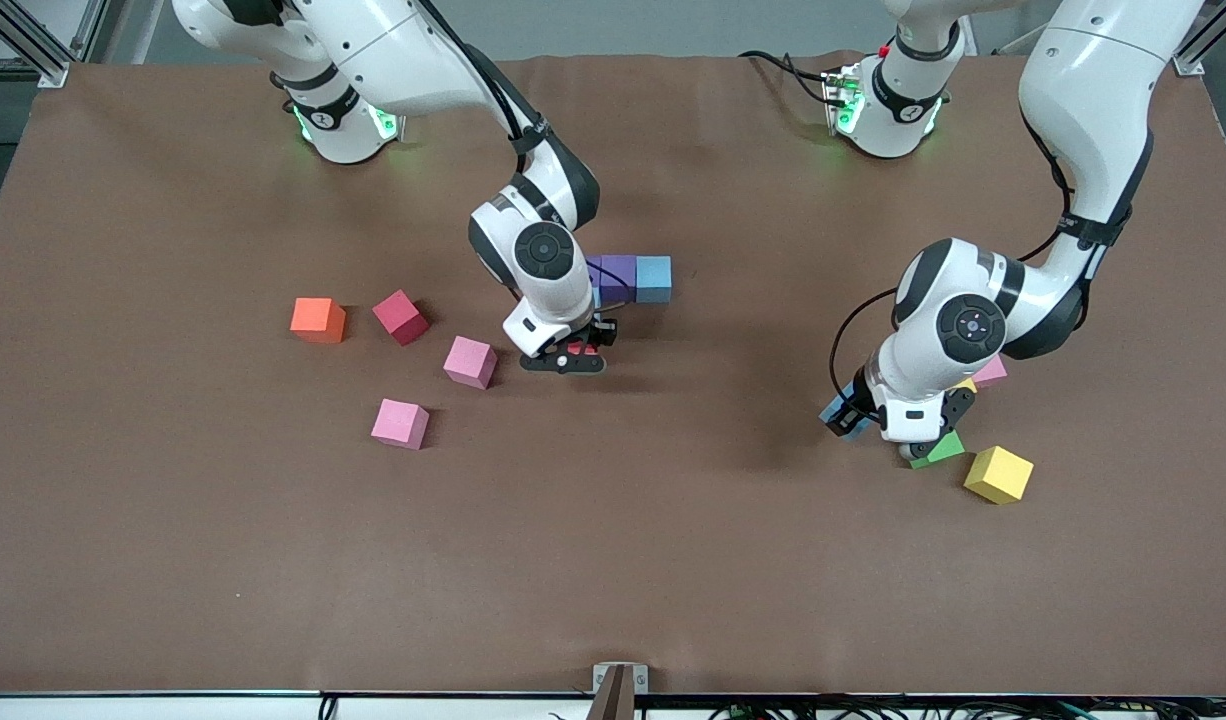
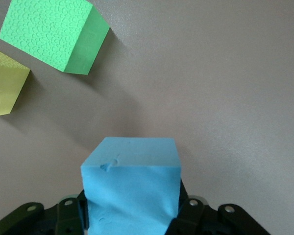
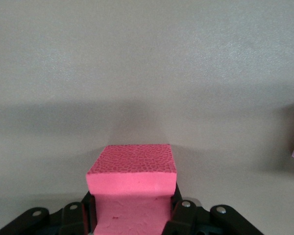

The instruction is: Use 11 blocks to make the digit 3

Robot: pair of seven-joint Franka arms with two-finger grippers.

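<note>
A short row of touching blocks lies mid-table: a purple block and a light blue block, with the row's other end hidden by the right arm. My right gripper is low over the bare cloth beside that row, shut on a bright pinkish-red block. My left gripper is at the left arm's end, shut on a light blue block. Close by it lie a green block and a yellow block.
Two pink blocks, a crimson cube and an orange cube are scattered toward the right arm's end. A third pink block and a yellow corner peek out from under the left arm.
</note>
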